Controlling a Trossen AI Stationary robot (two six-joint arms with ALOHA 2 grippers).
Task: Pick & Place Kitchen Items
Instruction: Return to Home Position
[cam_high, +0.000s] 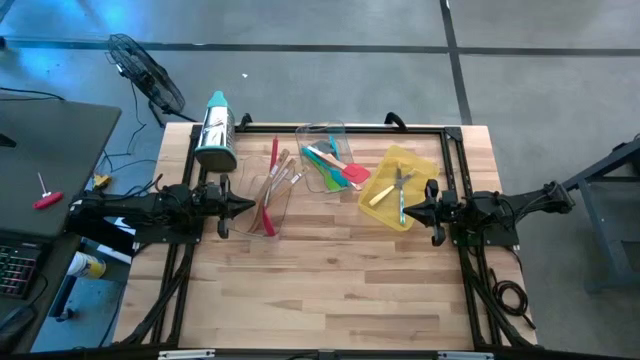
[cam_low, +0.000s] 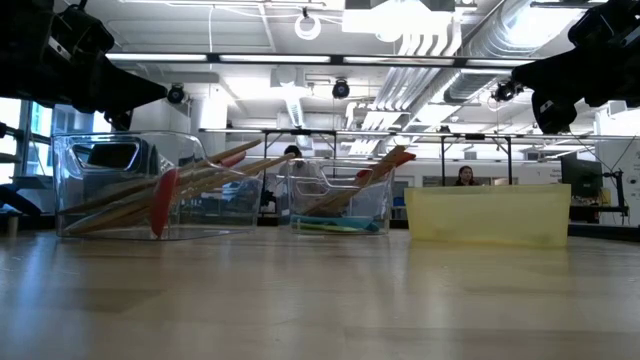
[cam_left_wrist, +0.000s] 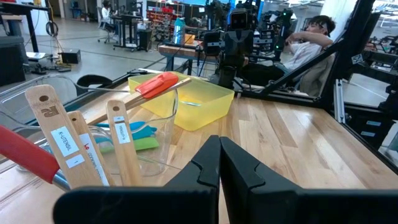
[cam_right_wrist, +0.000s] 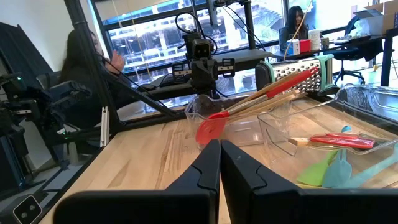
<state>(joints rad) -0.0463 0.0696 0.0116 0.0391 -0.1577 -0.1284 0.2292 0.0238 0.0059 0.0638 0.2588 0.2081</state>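
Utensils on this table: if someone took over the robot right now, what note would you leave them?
Left gripper: fingers shut, empty, raised beside the left clear bin.
Right gripper: fingers shut, empty, raised beside the yellow tray.
Wooden spoons and a red spatula lie in the left clear bin; teal, green and red spatulas in the middle clear bin; metal cutlery in the yellow tray.
Done: no utensil lies loose on the tabletop.
Left: apparently only parking the arms.

The wooden tabletop (cam_high: 330, 290) carries four things on its far half: a steel grater (cam_high: 216, 135) near the far left corner, a clear tray (cam_high: 285, 205) beside it, a second clear tray (cam_high: 322, 128) in the middle, and a yellow tray (cam_high: 415, 165) at the right.
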